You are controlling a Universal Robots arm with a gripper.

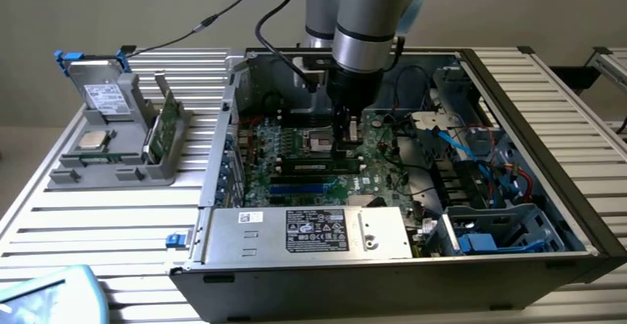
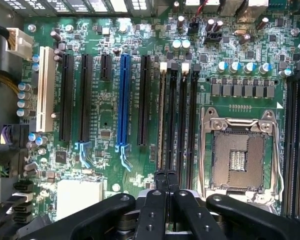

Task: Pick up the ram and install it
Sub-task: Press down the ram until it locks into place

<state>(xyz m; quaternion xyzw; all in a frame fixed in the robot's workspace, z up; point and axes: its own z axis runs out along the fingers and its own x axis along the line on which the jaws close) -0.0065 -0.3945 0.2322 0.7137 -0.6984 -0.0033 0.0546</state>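
Note:
The ram (image 2: 162, 125) shows edge-on as a thin pale strip seated in the memory slot closest to the expansion slots. In the exterior view the ram (image 1: 311, 167) is a dark stick with a small label, lying along the motherboard (image 1: 257, 164). My gripper (image 2: 166, 182) is shut, its two black fingers pressed together with no gap, right over one end of that stick. In the exterior view my gripper (image 1: 344, 150) reaches straight down into the open computer case. Whether the fingertips touch the stick is hidden.
The empty processor socket (image 2: 238, 157) lies beside the memory slots. A grey holder (image 1: 108, 170) at the exterior view's left carries a boxy drive (image 1: 106, 98), a silver chip (image 1: 93, 140) and an upright green board (image 1: 164, 122). The power supply (image 1: 304, 232), cables and drive cages crowd the case.

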